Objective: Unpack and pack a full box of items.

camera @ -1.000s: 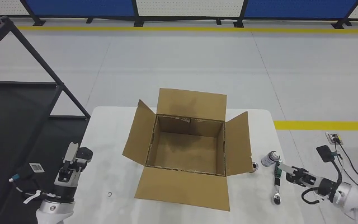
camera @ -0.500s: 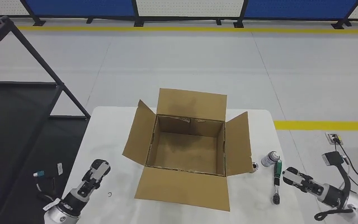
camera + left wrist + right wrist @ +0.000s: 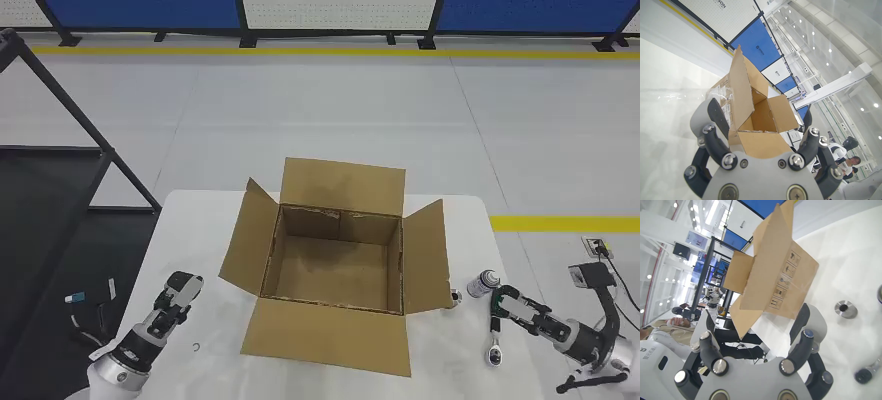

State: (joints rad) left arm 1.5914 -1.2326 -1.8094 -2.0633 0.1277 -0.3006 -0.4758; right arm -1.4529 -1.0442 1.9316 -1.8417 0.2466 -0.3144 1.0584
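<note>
1. cardboard box (image 3: 325, 335): stands in the middle of the white table (image 3: 190, 250) with all four flaps folded outward. the part of its inner floor that shows in the top view is bare.
2. left gripper (image 3: 762, 115): sits over the near left part of the table, well apart from the box and pointing toward it. its two fingers (image 3: 717, 113) are spread wide with nothing between them. in the top view it lies near the box's front left corner (image 3: 183, 287).
3. right gripper (image 3: 755, 321): sits low over the near right part of the table, aimed at the box's right side. its fingers (image 3: 806, 321) are spread wide and hold nothing. in the top view it overlaps the handle of the ratchet wrench (image 3: 494, 335); whether they touch cannot be told (image 3: 512, 304).
4. loose items to the right of the box:
   - a small can (image 3: 484, 284) stands upright near the right flap.
   - a metal socket (image 3: 846, 309) rests on the table between the can and the box.
   - the ratchet wrench lies flat, with its head toward the near edge.
5. a small ring (image 3: 196, 348) lies on the table near the left arm.
</note>
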